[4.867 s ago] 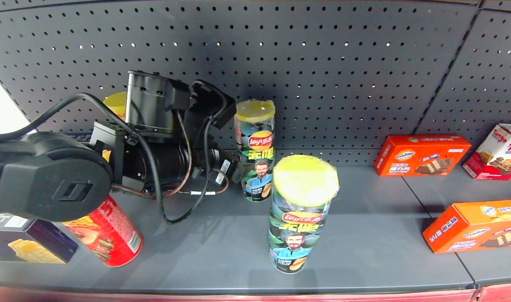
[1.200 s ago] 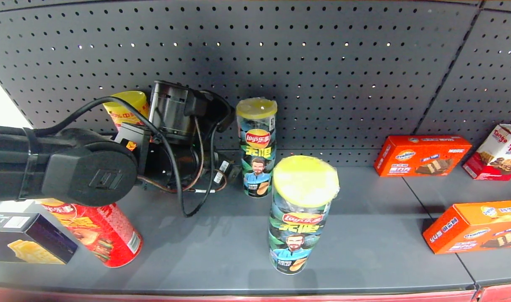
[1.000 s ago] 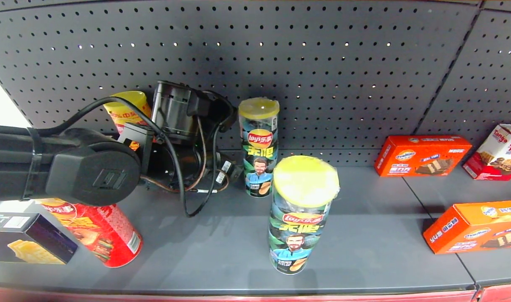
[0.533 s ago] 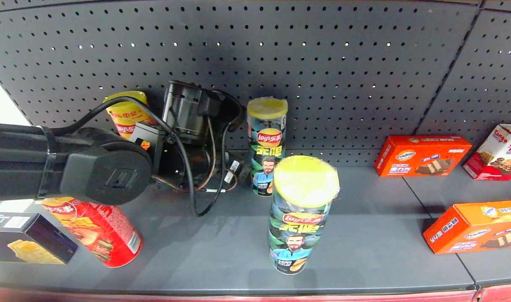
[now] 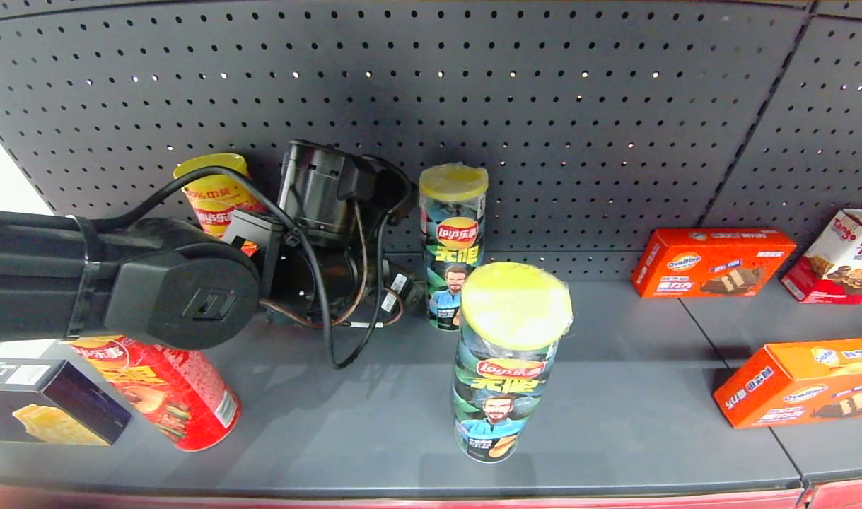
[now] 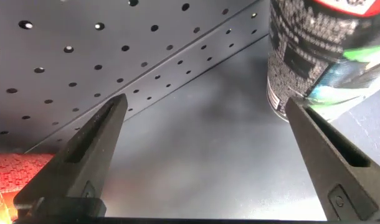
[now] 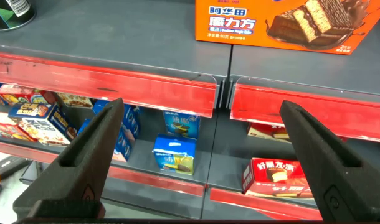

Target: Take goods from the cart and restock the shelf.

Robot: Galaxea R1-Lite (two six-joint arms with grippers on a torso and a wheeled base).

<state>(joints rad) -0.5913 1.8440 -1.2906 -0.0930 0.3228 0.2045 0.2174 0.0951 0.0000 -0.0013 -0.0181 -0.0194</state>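
A green chips can with a yellow lid stands upright at the back of the grey shelf, against the pegboard. My left arm's wrist lies just to the can's left, low over the shelf. In the left wrist view my left gripper is open with bare shelf between its fingers, and the same can stands just past one fingertip. A second green can stands nearer the front. My right gripper is open and holds nothing, in front of the red shelf edge.
A red chips can leans at the front left beside a dark box. A yellow-lidded can stands behind my left arm. Orange boxes and a white-red box lie to the right. Lower shelves hold small boxes.
My left arm has slid to the right along the back of the shelf, and the back green can has shifted right with it. The front can has not moved.
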